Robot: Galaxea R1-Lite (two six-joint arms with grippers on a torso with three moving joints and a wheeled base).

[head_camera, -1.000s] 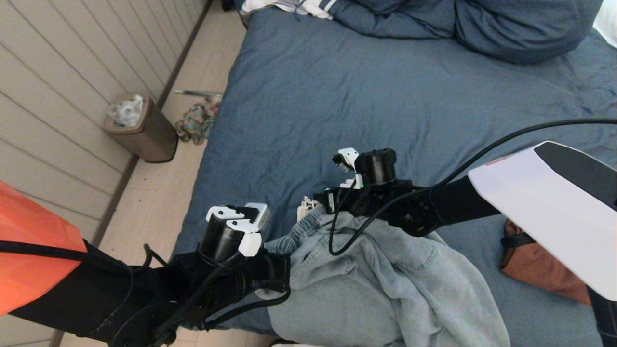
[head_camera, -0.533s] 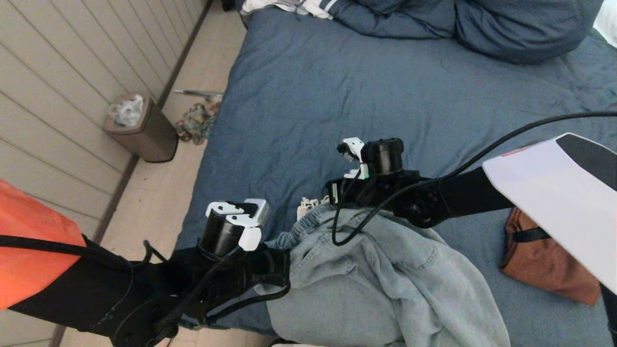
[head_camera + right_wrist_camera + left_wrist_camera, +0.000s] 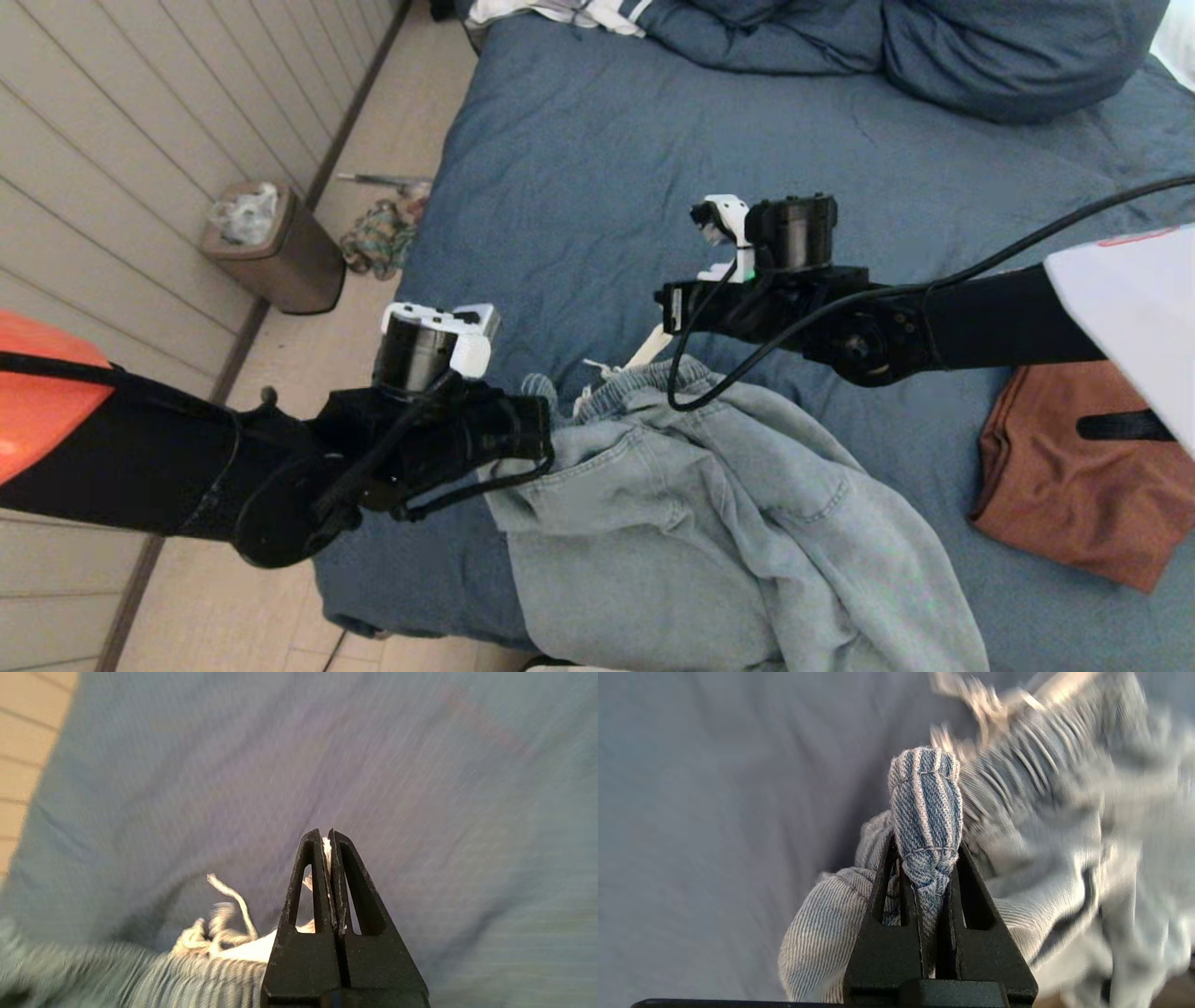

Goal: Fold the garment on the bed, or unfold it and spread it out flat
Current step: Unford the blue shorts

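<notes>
A: Fingers (image 3: 882, 891) of the left gripper (image 3: 928, 877) are seen clenched on a bunched fold of the ribbed waistband of the denim garment (image 3: 709, 523); the fold stands up between the black jaws.

B: And the right gripper (image 3: 329, 858)?

A: Its jaws are pressed together on the white drawstring (image 3: 233, 896) of the same waistband. Only a sliver of white cord is seen between the tips, and the cord is stretched up from the waistband to them.

B: What is changed against the earlier frames?

A: Both grippers are found higher and farther over the bed (image 3: 653, 159). The right one was parted a second ago and is now clamped. The waistband, which lay slack, is now lifted and drawn out between the two grippers, and the left gripper is still clenched on the cloth it held before.

B: Where is the garment placed?

A: It is heaped on the near part of the bed, with its lower part hanging over the near edge. A brown cloth (image 3: 1074, 485) is laid beside it, on the robot's right.

B: Any containers?

A: A brown waste bin (image 3: 280, 252) is stood on the floor by the panelled wall, left of the bed; crumpled white material is seen in it. A tangle of coloured rope (image 3: 378, 238) is left on the floor just beside it.
</notes>
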